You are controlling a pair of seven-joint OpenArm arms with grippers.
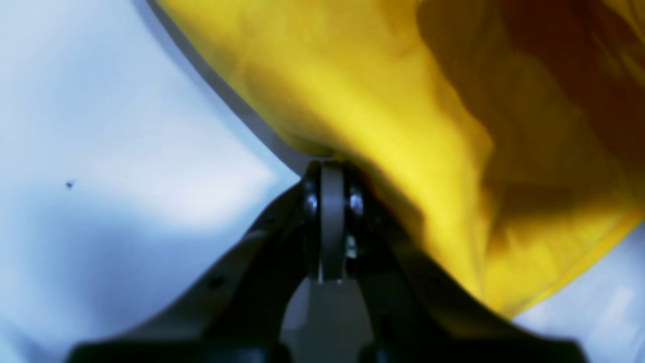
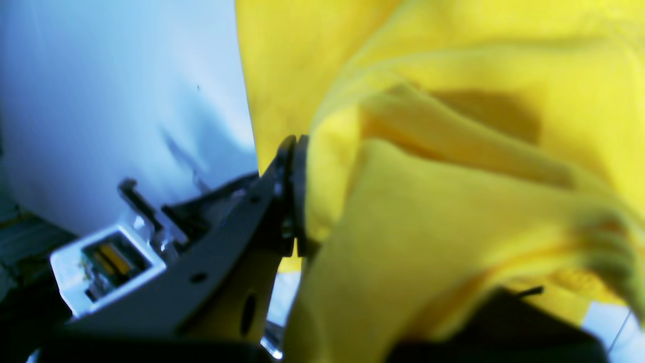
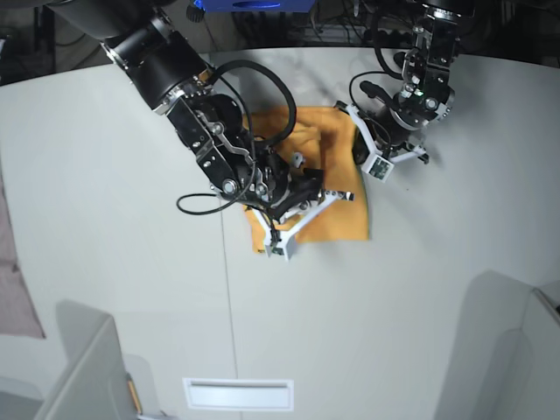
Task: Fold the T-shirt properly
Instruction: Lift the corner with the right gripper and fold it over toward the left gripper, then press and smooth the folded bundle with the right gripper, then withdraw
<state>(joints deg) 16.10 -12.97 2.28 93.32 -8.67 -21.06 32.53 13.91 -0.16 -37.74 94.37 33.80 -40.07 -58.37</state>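
The T-shirt lies partly folded on the white tabletop, between the two arms. The left end effector is closed, with the shirt's edge just ahead of its tips. The right end effector is clamped on a bunched fold, cloth draping beside it.
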